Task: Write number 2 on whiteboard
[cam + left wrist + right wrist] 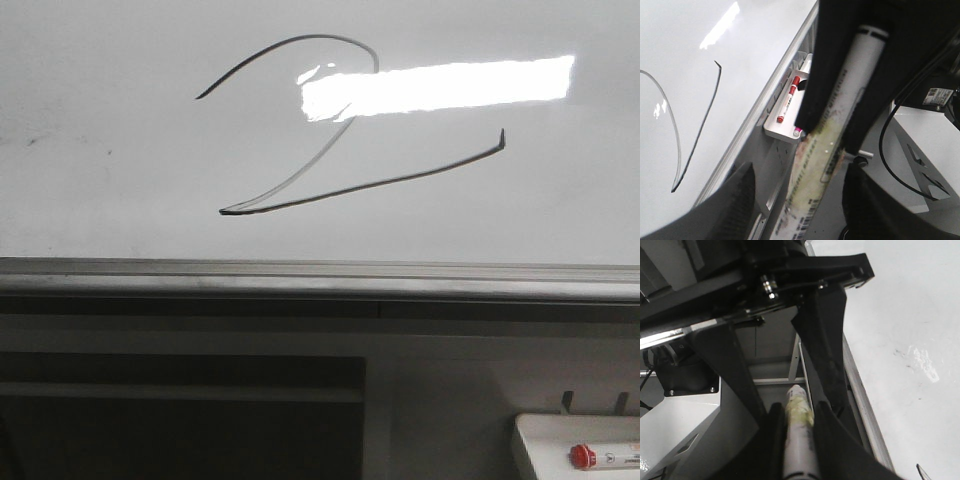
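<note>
The whiteboard (100,180) fills the upper front view, with a bright reflection on it. The number 2 (380,183) is drawn on it in thin black line. Neither gripper shows in the front view. In the right wrist view my right gripper (797,410) is shut on a white marker (799,440) with yellowish tape near its end. In the left wrist view my left gripper (800,170) is open, its fingers wide apart on either side of that marker (840,110) without touching it. Part of the 2 (700,134) shows there on the board (690,50).
A grey metal rail (300,280) runs along the board's lower edge. A small white tray (540,440) with a red-capped marker (600,457) hangs below it at the right, also in the left wrist view (782,134). Black cables hang near the arms.
</note>
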Controlling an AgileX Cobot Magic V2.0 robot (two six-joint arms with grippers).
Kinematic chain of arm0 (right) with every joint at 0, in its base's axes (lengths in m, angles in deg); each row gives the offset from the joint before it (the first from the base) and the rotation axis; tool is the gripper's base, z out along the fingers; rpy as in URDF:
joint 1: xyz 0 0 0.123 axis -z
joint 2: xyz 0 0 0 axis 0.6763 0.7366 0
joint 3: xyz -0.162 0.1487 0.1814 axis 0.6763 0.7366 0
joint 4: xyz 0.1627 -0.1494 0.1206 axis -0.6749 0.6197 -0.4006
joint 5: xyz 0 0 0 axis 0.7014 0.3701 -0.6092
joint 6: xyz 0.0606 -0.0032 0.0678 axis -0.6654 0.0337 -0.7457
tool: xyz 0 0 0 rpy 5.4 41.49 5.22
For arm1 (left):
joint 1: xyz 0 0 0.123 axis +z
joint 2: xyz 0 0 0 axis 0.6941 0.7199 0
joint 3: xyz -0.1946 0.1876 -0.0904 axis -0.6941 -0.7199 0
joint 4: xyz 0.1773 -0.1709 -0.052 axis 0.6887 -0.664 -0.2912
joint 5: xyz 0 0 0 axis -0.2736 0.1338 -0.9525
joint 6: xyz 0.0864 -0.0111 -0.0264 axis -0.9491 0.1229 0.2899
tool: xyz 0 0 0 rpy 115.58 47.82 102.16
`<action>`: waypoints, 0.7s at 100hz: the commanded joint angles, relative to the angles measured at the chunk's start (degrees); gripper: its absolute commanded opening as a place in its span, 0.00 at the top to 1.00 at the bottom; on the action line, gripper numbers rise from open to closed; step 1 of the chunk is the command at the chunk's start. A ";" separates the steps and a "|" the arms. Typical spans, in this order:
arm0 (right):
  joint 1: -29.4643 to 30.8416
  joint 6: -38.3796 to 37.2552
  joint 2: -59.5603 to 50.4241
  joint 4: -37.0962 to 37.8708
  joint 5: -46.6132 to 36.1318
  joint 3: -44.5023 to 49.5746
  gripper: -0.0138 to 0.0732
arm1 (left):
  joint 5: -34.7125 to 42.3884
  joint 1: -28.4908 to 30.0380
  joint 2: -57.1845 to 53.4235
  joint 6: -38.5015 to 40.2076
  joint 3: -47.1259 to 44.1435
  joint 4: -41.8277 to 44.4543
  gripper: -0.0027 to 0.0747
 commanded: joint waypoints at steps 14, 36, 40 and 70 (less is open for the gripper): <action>-0.15 0.62 -0.79 -0.77 -4.50 -2.12 0.91 | 3.22 0.12 1.71 0.05 1.99 -2.45 0.81; -0.29 0.62 -0.79 -0.85 -4.41 -2.12 0.91 | 3.14 0.12 3.47 0.05 1.99 -2.51 0.99; -0.29 0.62 -0.79 -0.85 -4.41 -2.12 0.91 | 3.14 0.12 3.55 0.05 1.99 -2.51 0.99; -0.19 0.62 -2.24 -0.22 -7.99 -2.12 0.30 | 3.02 0.12 3.61 0.05 1.99 -2.51 0.99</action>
